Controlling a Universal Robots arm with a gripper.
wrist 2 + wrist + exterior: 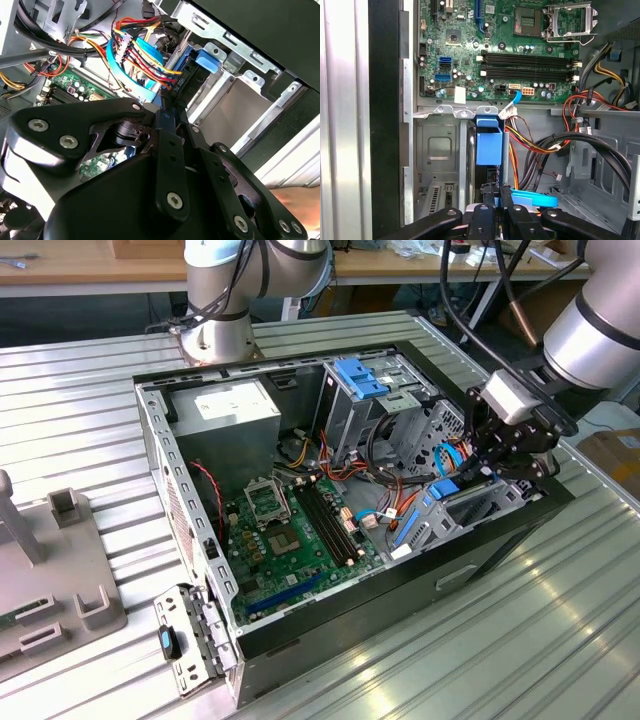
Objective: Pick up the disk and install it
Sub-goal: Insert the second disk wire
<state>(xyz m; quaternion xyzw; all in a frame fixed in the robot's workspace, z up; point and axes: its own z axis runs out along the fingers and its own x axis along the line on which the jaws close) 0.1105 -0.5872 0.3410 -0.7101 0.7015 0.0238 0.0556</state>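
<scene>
While our gripper (pixel 495 197) reaches into the computer case (pixel 500 540), its jaws pinch the disk (pixel 489 145), standing on edge, partly in its bay.

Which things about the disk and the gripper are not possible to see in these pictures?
- Exterior view: the end of the gripper, hidden among cables.
- First wrist view: the disk stands edge-on, so its label is hidden.
- Second wrist view: how deep the disk sits, covered by the gripper body.
</scene>
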